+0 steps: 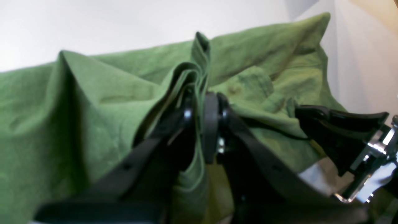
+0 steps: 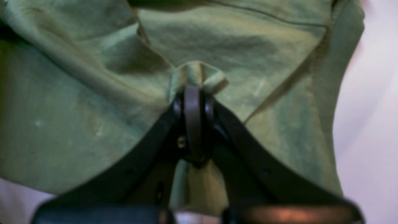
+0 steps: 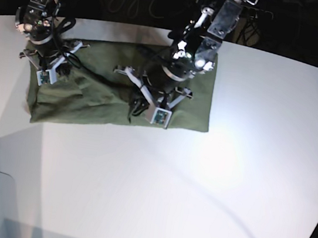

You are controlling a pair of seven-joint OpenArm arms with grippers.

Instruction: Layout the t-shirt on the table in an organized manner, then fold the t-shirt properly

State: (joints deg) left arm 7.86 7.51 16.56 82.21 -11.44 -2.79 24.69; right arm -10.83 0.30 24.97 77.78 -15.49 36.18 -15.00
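We note the olive-green short-sleeved cotton t-shirt [image 3: 109, 97] lying in the upper left of the base view as a rough, wrinkled rectangle, on the large smooth white tabletop [image 3: 210, 179] that fills most of that frame. Its near edge runs fairly straight from lower left towards the centre of the frame. The surface is creased, with a raised ridge around the middle.

The left gripper [image 3: 144, 96], on the black arm coming down at the top centre of the base view, sits over the middle of the shirt. In the left wrist view we see its black jaws clenched on a bunched, upright fold of green cloth [image 1: 199, 77] at the centre of the frame; the fabric [image 1: 93, 118] spreads out to the left and right of the pinch. The other arm's black gripper [image 1: 314, 113] shows at the right edge of that view, its tip against the cloth.

The right gripper [image 3: 57, 60], on the arm at the upper left of the base view, is at the shirt's upper left corner. In the right wrist view, which is blurred, its jaws are closed on a small pucker of fabric [image 2: 199, 73] at the frame's centre, with cloth hanging around and below the fingers [image 2: 192, 118]. White table shows at the right edge [image 2: 373, 140].
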